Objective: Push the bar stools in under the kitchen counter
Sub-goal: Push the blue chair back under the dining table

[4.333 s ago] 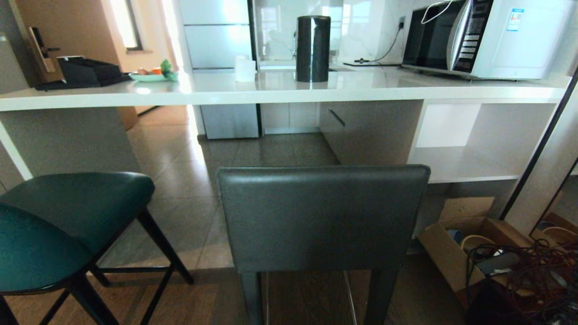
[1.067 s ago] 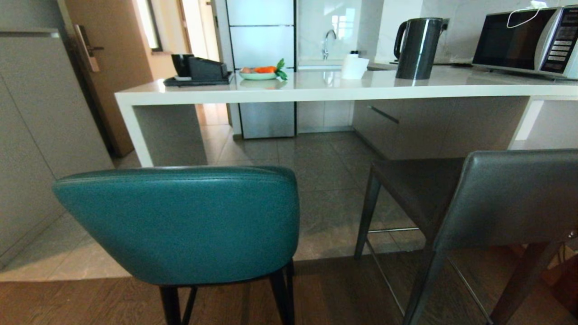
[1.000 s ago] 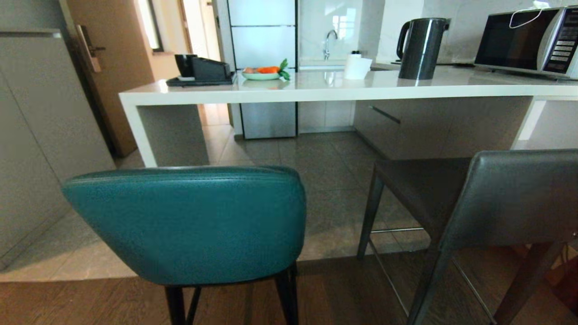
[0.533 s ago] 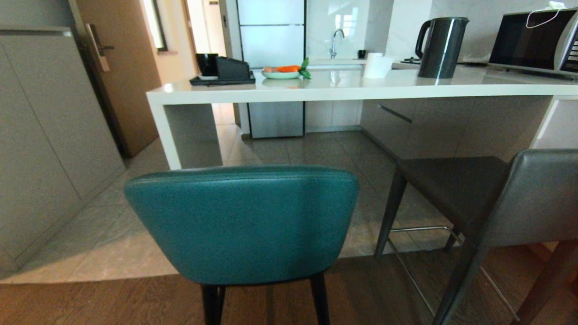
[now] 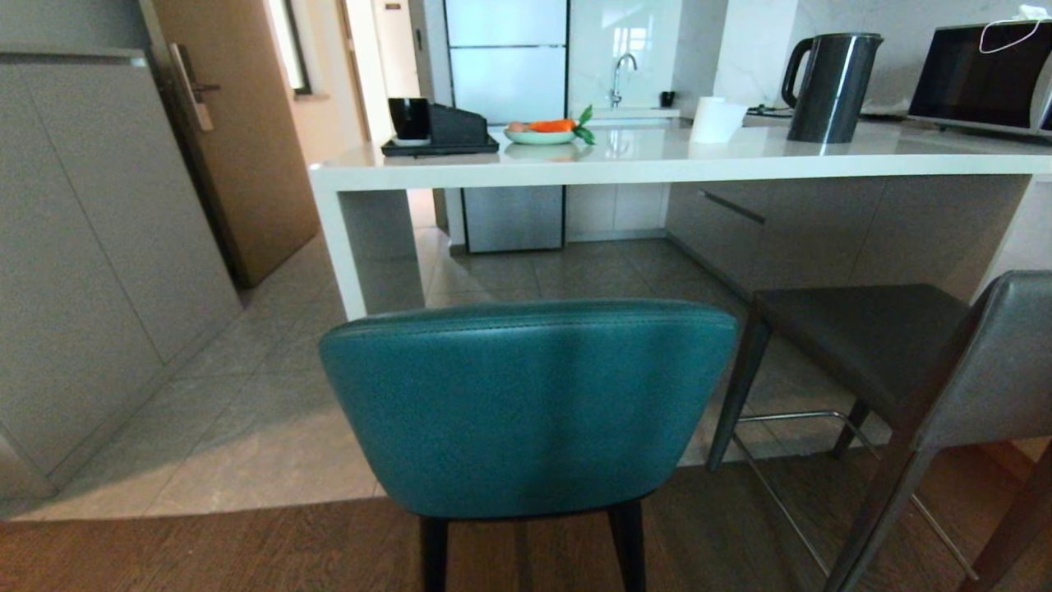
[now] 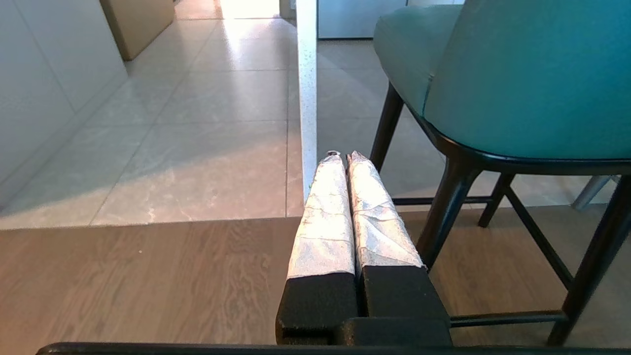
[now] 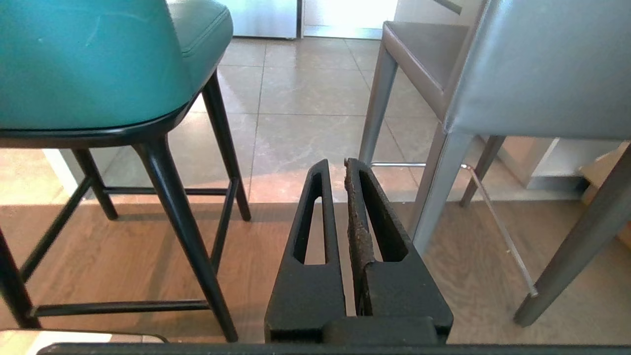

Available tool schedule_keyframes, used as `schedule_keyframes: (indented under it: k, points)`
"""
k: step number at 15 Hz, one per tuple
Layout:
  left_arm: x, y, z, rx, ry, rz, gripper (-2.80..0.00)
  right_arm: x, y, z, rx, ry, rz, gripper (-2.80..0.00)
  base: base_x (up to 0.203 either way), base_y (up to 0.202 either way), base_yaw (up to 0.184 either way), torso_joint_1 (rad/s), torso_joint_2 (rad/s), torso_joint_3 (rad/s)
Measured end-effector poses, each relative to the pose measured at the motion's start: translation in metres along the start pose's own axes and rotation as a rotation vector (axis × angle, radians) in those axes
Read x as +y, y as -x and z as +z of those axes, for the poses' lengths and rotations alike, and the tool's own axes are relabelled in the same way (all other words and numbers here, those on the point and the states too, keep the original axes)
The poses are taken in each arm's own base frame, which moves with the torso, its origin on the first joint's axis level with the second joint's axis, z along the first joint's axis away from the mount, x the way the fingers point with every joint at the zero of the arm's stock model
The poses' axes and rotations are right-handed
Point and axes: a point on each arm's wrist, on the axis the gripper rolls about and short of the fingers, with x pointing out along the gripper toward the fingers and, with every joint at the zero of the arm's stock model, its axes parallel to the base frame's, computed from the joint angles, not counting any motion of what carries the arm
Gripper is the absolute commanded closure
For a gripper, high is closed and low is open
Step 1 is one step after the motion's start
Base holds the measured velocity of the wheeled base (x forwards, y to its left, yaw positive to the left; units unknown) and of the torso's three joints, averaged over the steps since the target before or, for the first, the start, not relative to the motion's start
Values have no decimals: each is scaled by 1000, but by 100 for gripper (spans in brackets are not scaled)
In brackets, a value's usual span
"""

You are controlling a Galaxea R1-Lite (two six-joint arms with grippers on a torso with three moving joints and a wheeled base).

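Both hands hang low with fingers together: the left hand (image 6: 343,157) beside the teal stool (image 5: 526,403), the right hand (image 7: 335,167) between it and the grey stool (image 5: 929,362). Both stools stand clear of the tabletop (image 5: 674,164). A skewed shove could tip those splayed legs.

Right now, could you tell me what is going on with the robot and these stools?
The robot faces the back of the teal stool, with the grey stool to its right. Both stand out from the kitchen counter, not pushed under it. The left gripper and right gripper are shut, low behind the stools, touching neither.
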Motion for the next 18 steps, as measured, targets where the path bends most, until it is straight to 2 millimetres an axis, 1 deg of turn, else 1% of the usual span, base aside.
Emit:
schedule_keyframes:
  k: [4, 8, 17, 18]
  points:
    - [0, 0, 0, -1, 10, 0, 0, 0, 0, 0, 0, 3, -1, 0, 0, 0, 0, 0, 0, 0]
    - [0, 0, 1, -7, 15, 1, 0, -1, 0, 0, 0, -54, -27, 0, 0, 0, 0, 0, 0, 0]
    - [0, 0, 1, -7, 14, 1, 0, 0, 0, 0, -1, -14, -14, 0, 0, 0, 0, 0, 0, 0]
    - [0, 0, 1, -10, 6, 1, 0, 0, 1, 3, -14, -13, -1, 0, 0, 0, 0, 0, 0, 0]
